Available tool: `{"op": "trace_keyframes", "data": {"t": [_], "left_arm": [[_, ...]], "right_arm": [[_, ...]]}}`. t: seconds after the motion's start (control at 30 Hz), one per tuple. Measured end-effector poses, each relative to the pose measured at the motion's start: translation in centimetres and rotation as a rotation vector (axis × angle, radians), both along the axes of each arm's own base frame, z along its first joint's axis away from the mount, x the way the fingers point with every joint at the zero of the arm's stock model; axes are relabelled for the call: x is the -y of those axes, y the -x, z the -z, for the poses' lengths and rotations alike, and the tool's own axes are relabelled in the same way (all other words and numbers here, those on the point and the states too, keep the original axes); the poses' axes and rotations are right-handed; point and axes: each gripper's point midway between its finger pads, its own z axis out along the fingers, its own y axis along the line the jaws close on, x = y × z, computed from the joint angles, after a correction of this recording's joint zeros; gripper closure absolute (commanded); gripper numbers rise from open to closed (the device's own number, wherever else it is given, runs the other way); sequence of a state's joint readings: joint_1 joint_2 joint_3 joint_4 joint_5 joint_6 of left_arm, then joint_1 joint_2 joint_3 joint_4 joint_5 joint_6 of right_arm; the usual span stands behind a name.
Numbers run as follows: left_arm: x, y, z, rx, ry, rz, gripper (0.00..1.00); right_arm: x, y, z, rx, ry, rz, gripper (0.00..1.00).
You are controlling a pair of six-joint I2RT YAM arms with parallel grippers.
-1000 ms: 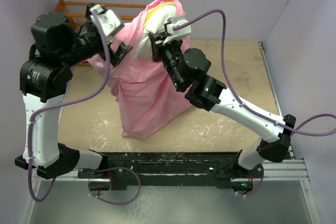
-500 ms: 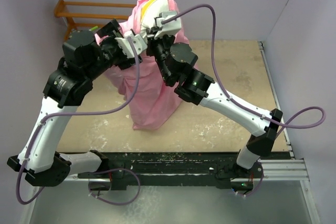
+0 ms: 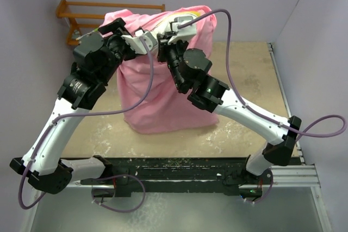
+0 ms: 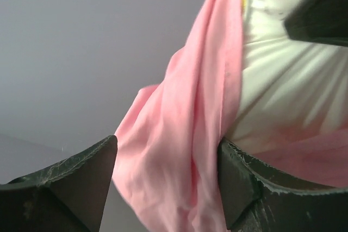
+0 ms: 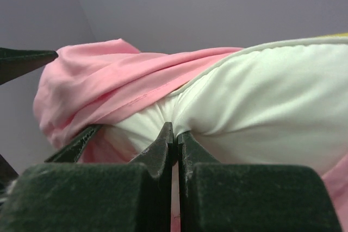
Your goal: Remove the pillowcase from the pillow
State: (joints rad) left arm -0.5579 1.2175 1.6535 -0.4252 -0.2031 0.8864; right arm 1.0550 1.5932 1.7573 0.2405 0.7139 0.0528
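The pink satin pillowcase [image 3: 157,91] hangs as a wide bag from the top, its lower end on the table. The cream pillow shows only as a pale yellow-edged strip [image 3: 185,13] at the bag's top. My right gripper [image 3: 162,37] is at the top middle. In the right wrist view it [image 5: 175,131] is shut, pinching a fold of the white pillow [image 5: 261,101], with the pillowcase hem [image 5: 109,74] behind. My left gripper [image 3: 117,30] is at the top left. In the left wrist view its jaws [image 4: 166,177] stand wide apart with pillowcase fabric [image 4: 185,134] hanging between them beside the pillow [image 4: 288,80].
A wooden rack [image 3: 81,12] stands at the back left by the wall. The tan table top [image 3: 244,80] extends to the right of the pillow. Purple cables loop over both arms. Lilac walls close in the back and both sides.
The hanging bundle has gone from a narrow drape to a wide bag. My left gripper has turned and shifted a little. My right gripper stays pinched at the top.
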Motion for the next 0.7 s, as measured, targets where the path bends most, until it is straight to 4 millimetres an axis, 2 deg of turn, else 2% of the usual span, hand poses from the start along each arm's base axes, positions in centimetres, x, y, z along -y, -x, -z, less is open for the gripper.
{"op": "trace_keyframes", "data": {"t": [0.2, 0.37, 0.57, 0.7], "left_arm": [[-1.3, -0.8, -1.3, 0.049, 0.038, -0.087, 0.36], [-2.5, -1.8, -1.6, 0.059, 0.065, -0.145, 0.54], [-5.3, -4.4, -1.3, 0.012, 0.146, -0.219, 0.74], [-6.7, -5.5, -1.2, -0.03, 0.219, -0.247, 0.78]], "right_arm": [[1.4, 1.1, 0.6, -0.021, -0.028, -0.014, 1.0], [2.2, 2.4, 1.5, -0.03, -0.061, -0.072, 1.0], [2.5, 4.3, 1.1, -0.014, -0.113, -0.169, 1.0], [2.7, 5.8, 0.9, 0.004, -0.135, -0.243, 1.0]]}}
